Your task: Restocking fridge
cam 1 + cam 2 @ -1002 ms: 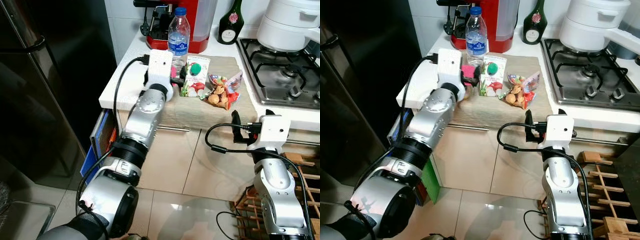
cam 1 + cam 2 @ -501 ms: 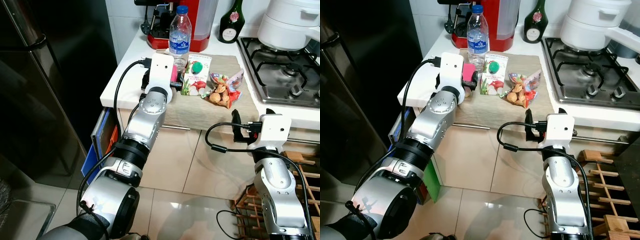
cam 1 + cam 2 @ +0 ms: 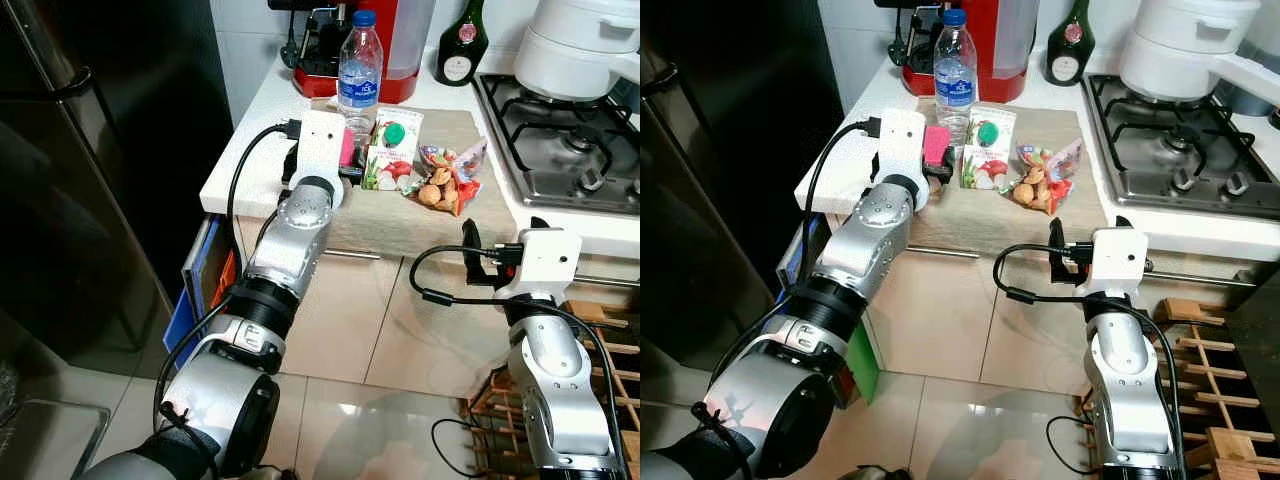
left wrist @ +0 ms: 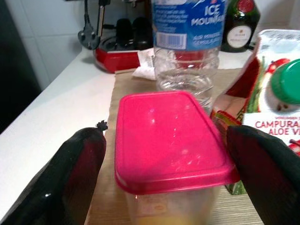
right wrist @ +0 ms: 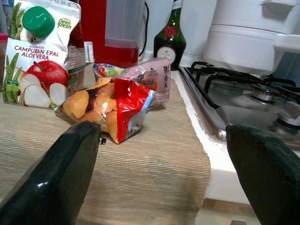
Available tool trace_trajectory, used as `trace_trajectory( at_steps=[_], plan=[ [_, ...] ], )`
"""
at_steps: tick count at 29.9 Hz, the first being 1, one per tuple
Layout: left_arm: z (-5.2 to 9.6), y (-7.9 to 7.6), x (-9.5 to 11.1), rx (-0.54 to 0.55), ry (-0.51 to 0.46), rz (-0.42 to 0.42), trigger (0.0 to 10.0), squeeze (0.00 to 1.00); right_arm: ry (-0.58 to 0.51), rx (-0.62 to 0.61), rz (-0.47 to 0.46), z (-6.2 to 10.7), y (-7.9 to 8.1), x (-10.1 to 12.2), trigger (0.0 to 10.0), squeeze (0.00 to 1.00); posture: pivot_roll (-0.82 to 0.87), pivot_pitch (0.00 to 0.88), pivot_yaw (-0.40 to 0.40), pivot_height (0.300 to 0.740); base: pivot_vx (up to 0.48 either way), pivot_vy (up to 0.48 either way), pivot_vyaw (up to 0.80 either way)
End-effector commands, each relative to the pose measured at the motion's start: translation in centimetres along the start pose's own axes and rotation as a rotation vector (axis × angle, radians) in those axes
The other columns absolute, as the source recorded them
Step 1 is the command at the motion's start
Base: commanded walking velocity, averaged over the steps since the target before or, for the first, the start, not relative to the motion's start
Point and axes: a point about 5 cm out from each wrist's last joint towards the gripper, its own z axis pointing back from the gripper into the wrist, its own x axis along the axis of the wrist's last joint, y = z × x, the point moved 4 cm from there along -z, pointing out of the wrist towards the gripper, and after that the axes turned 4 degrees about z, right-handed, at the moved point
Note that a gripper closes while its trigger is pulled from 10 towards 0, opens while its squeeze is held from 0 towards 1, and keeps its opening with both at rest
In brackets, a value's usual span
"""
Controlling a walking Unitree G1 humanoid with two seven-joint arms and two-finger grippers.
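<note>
I had the left gripper (image 4: 166,154) with fingers spread either side of the pink-lidded container (image 4: 171,136), which stood on the surface beside the water bottle (image 3: 358,62). I judged closing squarely below the lid safest. The right gripper (image 5: 164,154) hovered open.

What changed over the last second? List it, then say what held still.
The left gripper has come down a little, its open fingers now either side of the pink-lidded container, not yet closed on it. The water bottle, juice carton, snack bag and right gripper stayed put.
</note>
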Motion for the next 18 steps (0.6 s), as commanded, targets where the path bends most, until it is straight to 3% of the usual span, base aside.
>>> trace_trajectory(
  at_steps=[1, 18],
  plan=[
    [0.1, -0.4, -1.5, 0.015, 0.061, 0.034, 10.0, 0.00, 0.001, 0.011, 0.007, -0.1, 0.2, 0.2, 10.0, 0.00, -0.15, 0.000, 0.031, 0.740, 0.000, 0.000, 0.00],
    [-0.1, -1.4, -2.5, -0.016, 0.105, 0.039, 10.0, 0.00, 0.002, 0.011, 0.013, 0.2, 0.1, 0.2, 10.0, 0.00, -0.17, 0.000, 0.041, 0.740, 0.000, 0.000, 0.00]
  ],
)
